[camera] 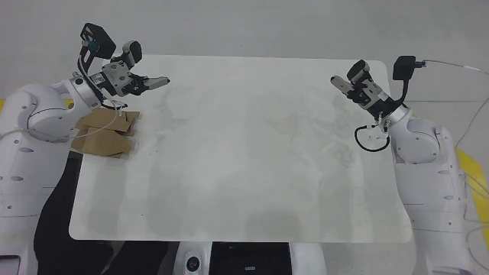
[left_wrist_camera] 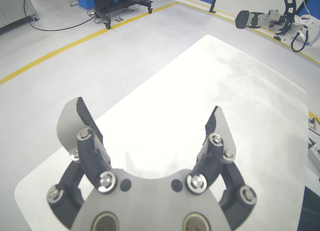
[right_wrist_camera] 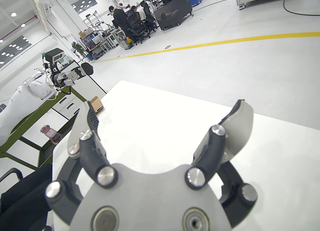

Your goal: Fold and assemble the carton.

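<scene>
Flat brown cartons (camera: 107,133) lie in a small stack at the table's left edge, partly under the left arm. One carton (right_wrist_camera: 96,104) also shows in the right wrist view at the table's left edge. My left gripper (camera: 151,79) hovers open over the table's back left corner, empty, just behind the stack. In its own wrist view the left gripper (left_wrist_camera: 147,112) has wide-spread fingers above bare tabletop. My right gripper (camera: 345,78) is open and empty above the back right part of the table, and the right gripper (right_wrist_camera: 165,114) shows nothing between its fingers.
The white table (camera: 244,153) has rounded corners. A green-framed bench (right_wrist_camera: 37,117) with a pink bottle (right_wrist_camera: 51,133) stands beyond the table's left side.
</scene>
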Robot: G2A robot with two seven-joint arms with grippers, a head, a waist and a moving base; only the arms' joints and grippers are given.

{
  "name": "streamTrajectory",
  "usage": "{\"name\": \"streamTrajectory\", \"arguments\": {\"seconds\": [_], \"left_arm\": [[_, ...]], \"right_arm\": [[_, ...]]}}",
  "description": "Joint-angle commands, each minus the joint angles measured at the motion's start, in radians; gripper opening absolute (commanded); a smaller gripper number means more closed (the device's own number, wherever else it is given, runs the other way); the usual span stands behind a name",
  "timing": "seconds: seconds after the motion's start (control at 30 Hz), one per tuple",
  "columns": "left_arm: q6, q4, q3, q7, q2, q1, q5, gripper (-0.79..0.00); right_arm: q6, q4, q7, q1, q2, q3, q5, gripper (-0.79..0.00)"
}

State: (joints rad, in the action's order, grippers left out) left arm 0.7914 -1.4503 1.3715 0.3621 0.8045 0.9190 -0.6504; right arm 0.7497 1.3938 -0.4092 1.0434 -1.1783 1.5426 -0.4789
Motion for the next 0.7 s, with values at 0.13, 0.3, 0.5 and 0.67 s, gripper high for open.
{"name": "streamTrajectory", "arguments": {"seconds": [0.13,0.3,0.5,0.67], "left_arm": [[-0.032,0.051,0.012,0.067,-0.002,0.020,0.146,0.000],[-0.027,0.100,0.042,0.147,-0.009,0.029,0.295,0.000],[-0.011,0.169,0.076,0.295,-0.022,0.034,0.510,0.000],[-0.015,0.216,0.108,0.405,-0.035,0.030,0.627,0.000]], "right_arm": [[0.000,0.000,0.000,0.000,0.000,0.000,0.000,0.000],[0.000,0.000,0.000,0.000,0.000,0.000,0.000,0.000],[0.000,0.000,0.000,0.000,0.000,0.000,0.000,0.000],[0.000,0.000,0.000,0.000,0.000,0.000,0.000,0.000]]}}
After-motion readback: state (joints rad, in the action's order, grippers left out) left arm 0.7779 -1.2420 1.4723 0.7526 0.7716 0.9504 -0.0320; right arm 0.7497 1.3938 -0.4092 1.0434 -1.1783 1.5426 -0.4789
